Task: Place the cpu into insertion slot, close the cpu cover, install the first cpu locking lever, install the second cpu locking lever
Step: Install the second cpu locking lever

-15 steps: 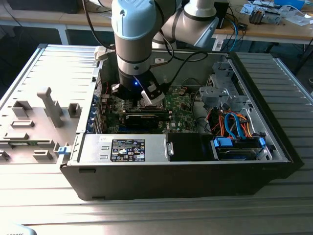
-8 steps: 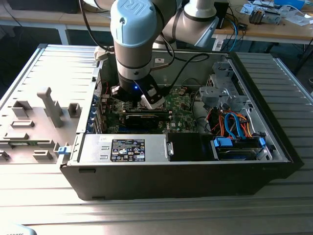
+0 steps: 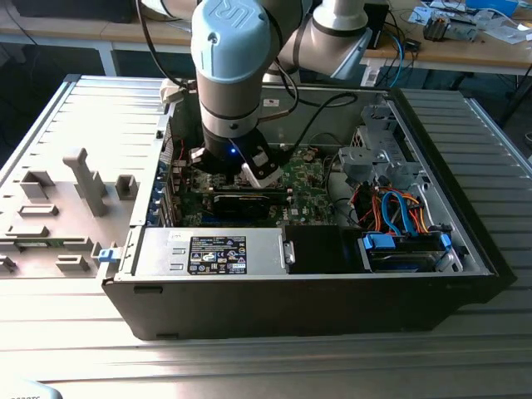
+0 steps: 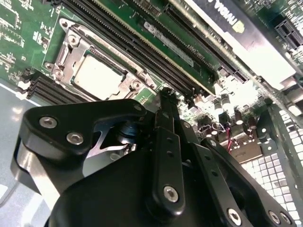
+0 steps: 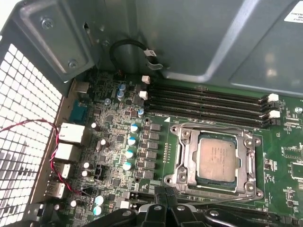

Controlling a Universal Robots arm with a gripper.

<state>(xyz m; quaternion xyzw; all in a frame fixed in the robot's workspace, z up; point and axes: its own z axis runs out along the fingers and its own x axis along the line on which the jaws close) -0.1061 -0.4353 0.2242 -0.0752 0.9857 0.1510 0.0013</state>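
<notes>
Cpu (image 5: 217,160) seated flat in insertion slot (image 5: 182,163), mid motherboard (image 5: 118,142); cpu cover (image 5: 215,130) appears down around it, metal top showing through window. Judged light, rigid, thin, fragile underside; hold by opposite edges only. Hand (image 4: 163,101) just beside slot rim, fingers (image 4: 166,123) drawn together, holding nothing, no visible contact with socket.

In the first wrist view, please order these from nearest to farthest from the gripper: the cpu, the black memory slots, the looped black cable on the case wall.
1. The cpu, seated in the insertion slot, just beyond the gripper.
2. The black memory slots, past the socket's far edge.
3. The looped black cable, up on the grey case wall.
</notes>
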